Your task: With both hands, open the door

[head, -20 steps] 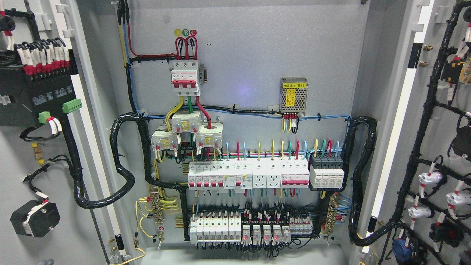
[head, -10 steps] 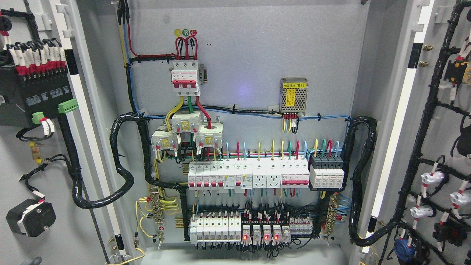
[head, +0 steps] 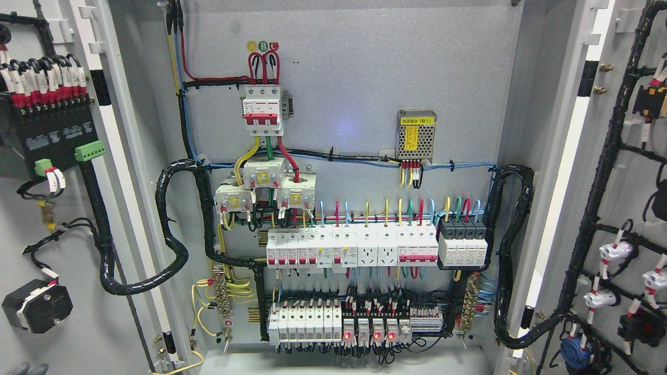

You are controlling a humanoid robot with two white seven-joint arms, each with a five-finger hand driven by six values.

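Left hand barely in view at seven o'clock

Only grey fingertips of the left hand (head: 23, 369) poke above the bottom edge at far left; their grip cannot be told.

All that shows of me is a sliver at the bottom left corner of the frame: two rounded grey fingertips (head: 23, 369); smooth, matte, plain grey; the rest is cut off by the frame edge.

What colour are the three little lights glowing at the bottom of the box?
Red. The three little lights show in the head view.
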